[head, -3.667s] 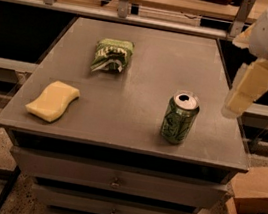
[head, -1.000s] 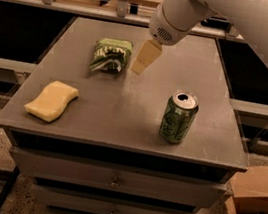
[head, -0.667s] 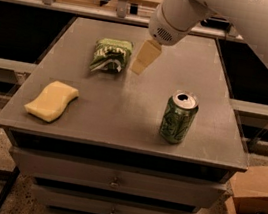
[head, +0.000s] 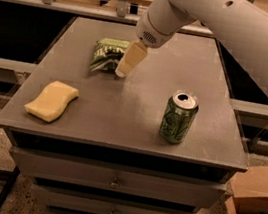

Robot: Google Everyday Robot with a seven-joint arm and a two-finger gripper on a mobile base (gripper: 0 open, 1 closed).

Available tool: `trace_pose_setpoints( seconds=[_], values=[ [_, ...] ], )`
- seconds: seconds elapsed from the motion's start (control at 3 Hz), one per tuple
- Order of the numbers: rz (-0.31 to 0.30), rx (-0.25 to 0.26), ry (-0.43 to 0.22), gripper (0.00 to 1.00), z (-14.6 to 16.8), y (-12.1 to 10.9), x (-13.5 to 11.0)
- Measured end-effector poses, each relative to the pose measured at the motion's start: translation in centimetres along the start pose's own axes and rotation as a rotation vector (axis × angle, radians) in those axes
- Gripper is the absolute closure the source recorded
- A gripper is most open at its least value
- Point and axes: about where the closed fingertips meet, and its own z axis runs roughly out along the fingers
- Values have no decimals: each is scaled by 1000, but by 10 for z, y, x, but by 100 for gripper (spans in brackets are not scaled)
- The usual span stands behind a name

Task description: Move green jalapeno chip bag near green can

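The green jalapeno chip bag, crumpled green foil with white lettering, lies at the back left of the grey table. The green can stands upright at the front right, silver top showing. My gripper hangs from the white arm coming in from the upper right; its cream fingers point down at the bag's right edge, partly covering it. The can is well apart from the bag, to the right and nearer the front.
A yellow sponge lies at the table's front left. The table has drawers below. A cardboard box stands on the floor at the lower right. Shelving and a counter stand behind the table.
The arm has swung from the table's right side across to the left, and within the last second the gripper has dropped lower and closer to the chip bag's right edge.
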Motion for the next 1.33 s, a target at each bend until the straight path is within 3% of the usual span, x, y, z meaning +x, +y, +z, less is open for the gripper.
trace_pose_setpoints(
  seconds=[0.67, 1.0, 1.33],
  values=[
    [14, -47, -2, 0, 38, 4, -11],
    [34, -64, 6, 17, 56, 5, -11],
    [44, -82, 17, 41, 72, 8, -12]
  ],
)
